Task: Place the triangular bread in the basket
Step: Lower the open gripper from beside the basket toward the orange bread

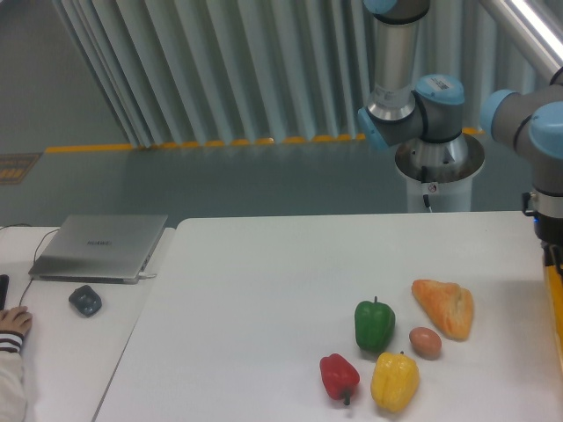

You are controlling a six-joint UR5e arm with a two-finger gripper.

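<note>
Bread (445,307) lies on the white bench (264,290), toward its right side, a golden-orange wedge resting flat with nothing gripping or touching it from above.

Only the pincer's dark body shows, cut off at the right edge, so whether it is spread or pressed together cannot be told. Only part of the arm (413,105) is visible (grey tubes with light-blue joint caps): an upright segment drops from the top edge to a joint behind the bench, above a round base (437,163), and a second stretch runs along the right edge, passing down out of view near the bench's far right corner.

Just below and left of the bread sits a small brown egg (425,342), very near it; contact cannot be made out. Left of the egg stands a green pepper (375,323), and below the egg a yellow pepper (394,381), with a red pepper (339,376) just left of the yellow one. These four form a tight cluster.

At the far right edge a narrow yellow-orange strip marks the basket (555,308), apart from the bread.

On the lower surface to the left lie a closed grey laptop (101,247), a dark mouse (85,301), and a person's hand (13,323) at the frame edge.
</note>
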